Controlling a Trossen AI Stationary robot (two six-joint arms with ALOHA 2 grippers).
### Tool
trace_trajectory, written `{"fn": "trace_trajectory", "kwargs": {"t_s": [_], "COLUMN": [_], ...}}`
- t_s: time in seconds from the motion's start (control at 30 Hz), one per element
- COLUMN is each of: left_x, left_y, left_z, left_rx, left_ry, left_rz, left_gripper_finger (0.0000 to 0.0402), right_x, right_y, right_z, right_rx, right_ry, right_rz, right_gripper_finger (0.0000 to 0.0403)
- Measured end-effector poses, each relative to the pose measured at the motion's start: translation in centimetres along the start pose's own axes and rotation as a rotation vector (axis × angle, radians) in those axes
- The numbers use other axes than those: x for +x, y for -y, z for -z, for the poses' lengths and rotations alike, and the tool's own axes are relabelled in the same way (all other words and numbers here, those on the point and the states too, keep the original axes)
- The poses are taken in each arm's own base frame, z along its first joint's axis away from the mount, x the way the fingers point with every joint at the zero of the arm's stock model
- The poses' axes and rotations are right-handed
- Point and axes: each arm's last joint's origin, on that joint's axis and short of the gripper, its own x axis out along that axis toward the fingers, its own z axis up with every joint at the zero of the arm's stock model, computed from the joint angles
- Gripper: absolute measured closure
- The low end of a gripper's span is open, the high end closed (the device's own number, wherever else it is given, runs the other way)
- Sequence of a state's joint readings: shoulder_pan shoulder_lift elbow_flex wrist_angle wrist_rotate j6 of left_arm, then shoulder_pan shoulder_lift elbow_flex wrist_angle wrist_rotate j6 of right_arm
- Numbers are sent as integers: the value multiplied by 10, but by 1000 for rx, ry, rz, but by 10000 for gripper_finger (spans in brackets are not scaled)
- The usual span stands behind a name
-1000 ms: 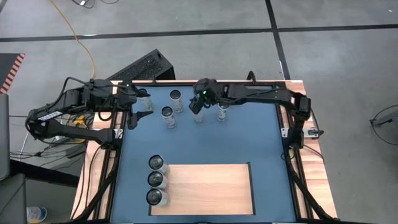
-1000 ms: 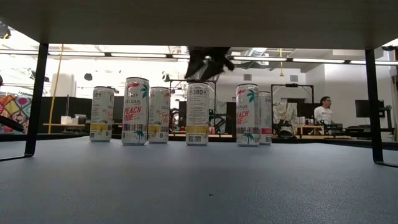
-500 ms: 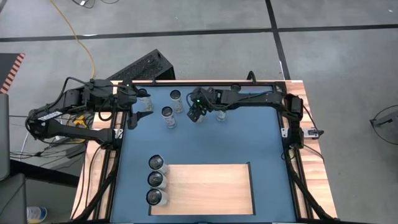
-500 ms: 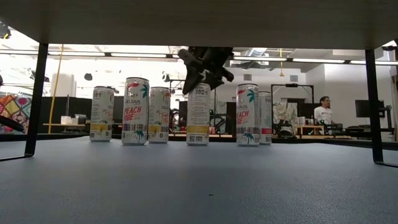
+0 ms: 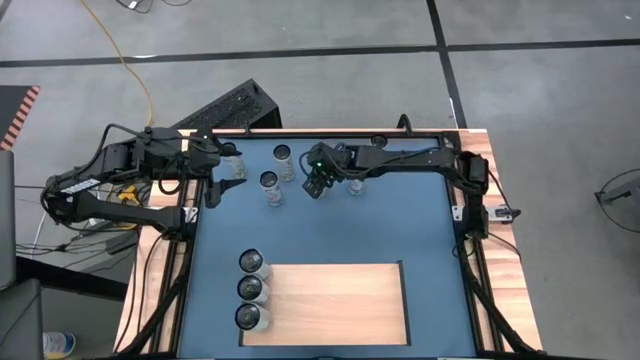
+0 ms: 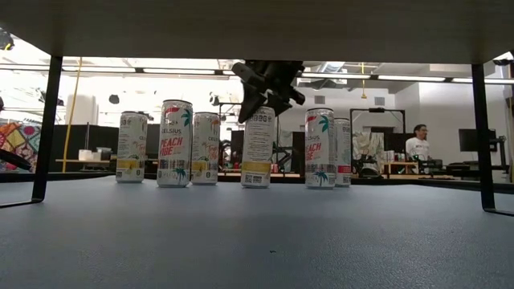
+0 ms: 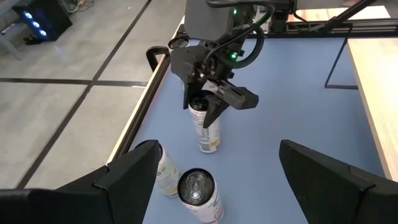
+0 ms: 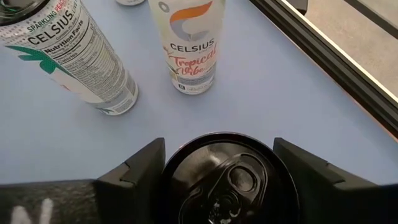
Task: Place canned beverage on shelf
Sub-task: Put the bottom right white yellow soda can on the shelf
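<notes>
Left hand [image 5: 222, 178]: I have the left arm parked at the far left edge of the blue tabletop [image 5: 420, 230]. Its two dark fingers stand spread and empty; a can sits just beside them.

Stocked cans: three black-topped drink cans [image 5: 251, 290] stand in a column at the left end of the shelf [image 5: 340, 300], the flat pale wood-grain panel at the near side of the tabletop. The rest of the panel is bare.

Target can: the tall slim white printed beverage can [image 6: 258, 147] stands upright in the far row, well apart from the shelf, with neighbours on both sides. From the left wrist camera I see it as the can [image 7: 206, 126] under the other arm.

Right hand [image 5: 318, 181]: it straddles the top of the target can, one finger on each side of the rim, the dark lid centred between them in its own wrist camera. Fingers [image 8: 134, 168] are not yet pressed home, so open, not gripping.

Step in hand, my judgement: the grasp. I would drop a little lower so the pads meet the straight wall below the rim, then close squarely and keep the can vertical.

Risk: the neighbouring peach-labelled can [image 6: 320, 148] is near; lift straight up before carrying toward the bare part of the shelf.
</notes>
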State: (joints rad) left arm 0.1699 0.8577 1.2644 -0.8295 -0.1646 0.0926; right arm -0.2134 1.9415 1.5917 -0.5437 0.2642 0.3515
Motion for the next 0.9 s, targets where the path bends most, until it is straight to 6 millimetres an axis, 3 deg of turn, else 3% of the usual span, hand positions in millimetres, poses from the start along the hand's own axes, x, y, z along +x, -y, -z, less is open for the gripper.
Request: {"fn": "trace_trajectory", "kwargs": {"t_s": [0.1,0.33,0.47,0.67,0.9], "left_x": [0,0,0,0,0], "left_y": [0,0,0,1,3], "left_z": [0,0,0,-1,-2], "left_rx": [-7,-7,-11,-26,-24], "left_ry": [-1,0,2,8,23], "left_rz": [0,0,0,37,106], "left_gripper_finger": [83,83,83,83,83], "right_x": [-1,-4,-16,-53,-120], "right_y": [-1,-11,-20,-38,-57], "right_z": [1,3,-2,-30,-57], "right_rx": [-7,-48,-127,-262,-465], "right_ry": [-4,12,20,109,223], "right_rz": [-1,10,1,-38,60], "right_gripper_finger": [175,175,175,175,175]}}
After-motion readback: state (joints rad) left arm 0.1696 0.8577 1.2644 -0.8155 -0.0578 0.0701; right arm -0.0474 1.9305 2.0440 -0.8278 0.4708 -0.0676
